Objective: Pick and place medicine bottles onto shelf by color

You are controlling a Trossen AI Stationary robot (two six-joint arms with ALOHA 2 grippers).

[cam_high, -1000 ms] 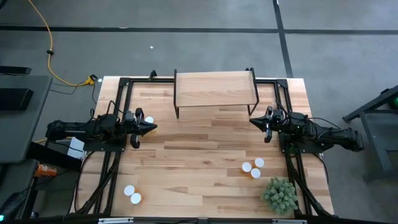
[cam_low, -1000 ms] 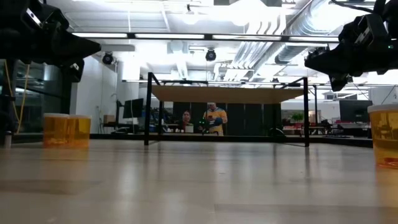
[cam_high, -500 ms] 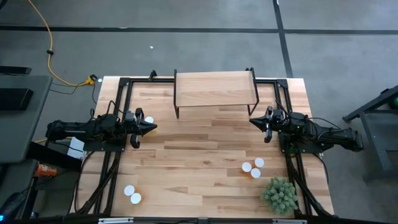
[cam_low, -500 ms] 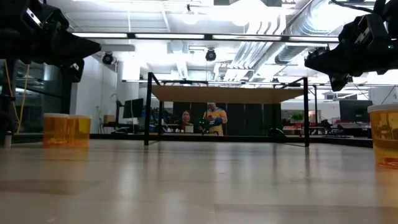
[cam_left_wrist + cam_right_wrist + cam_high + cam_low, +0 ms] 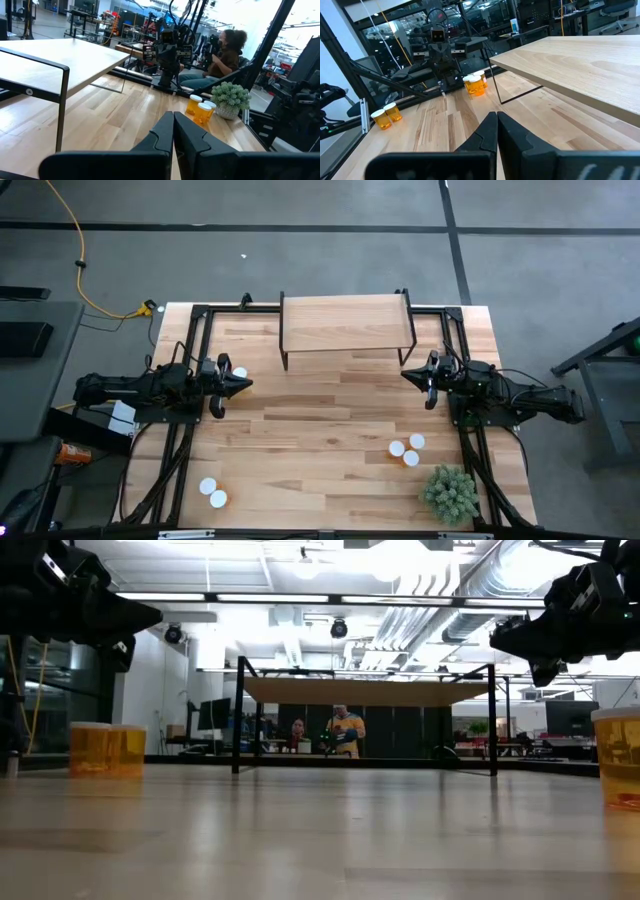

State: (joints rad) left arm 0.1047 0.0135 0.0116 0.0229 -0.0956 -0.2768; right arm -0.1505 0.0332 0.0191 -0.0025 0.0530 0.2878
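Note:
Orange medicine bottles with white caps stand upright on the table in three groups: two at the near left (image 5: 212,493) (image 5: 387,116), three beside my left gripper (image 5: 233,367) (image 5: 475,83), and three at the near right (image 5: 407,449) (image 5: 199,107). The light-wood shelf (image 5: 346,324) stands on black legs at the far middle, its top bare. My left gripper (image 5: 248,384) (image 5: 173,121) hovers shut over the table's left side, pointing level toward the right. My right gripper (image 5: 404,375) (image 5: 496,120) hovers shut on the right side, pointing left. Neither holds anything.
A green bushy plant (image 5: 450,492) sits at the near right corner next to the three bottles. Black frame rails run along the table's left and right sides. A person (image 5: 226,51) sits beyond the table's right side; people (image 5: 340,730) show far behind the shelf.

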